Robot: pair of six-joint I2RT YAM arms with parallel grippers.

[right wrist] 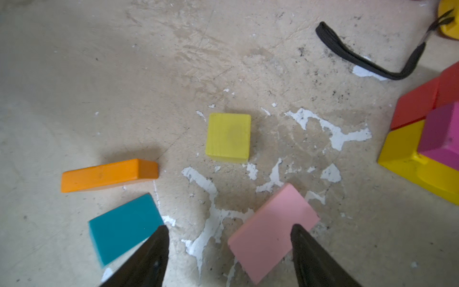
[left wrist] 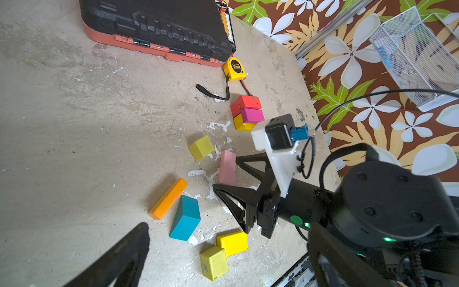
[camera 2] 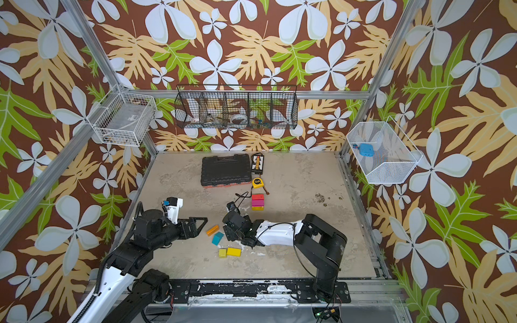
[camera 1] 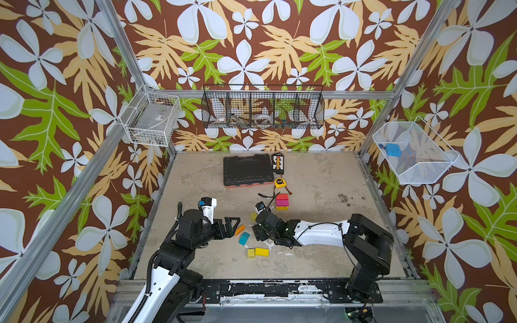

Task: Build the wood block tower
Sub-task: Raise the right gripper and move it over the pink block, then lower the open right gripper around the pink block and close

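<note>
Scuffed tabletop, pink block partly between spread right jaws

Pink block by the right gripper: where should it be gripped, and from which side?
Probably across its two long edges at mid-length, coming straight down: the pink block lies flat on its broad face, so only that narrow width suits a pinch.
</note>
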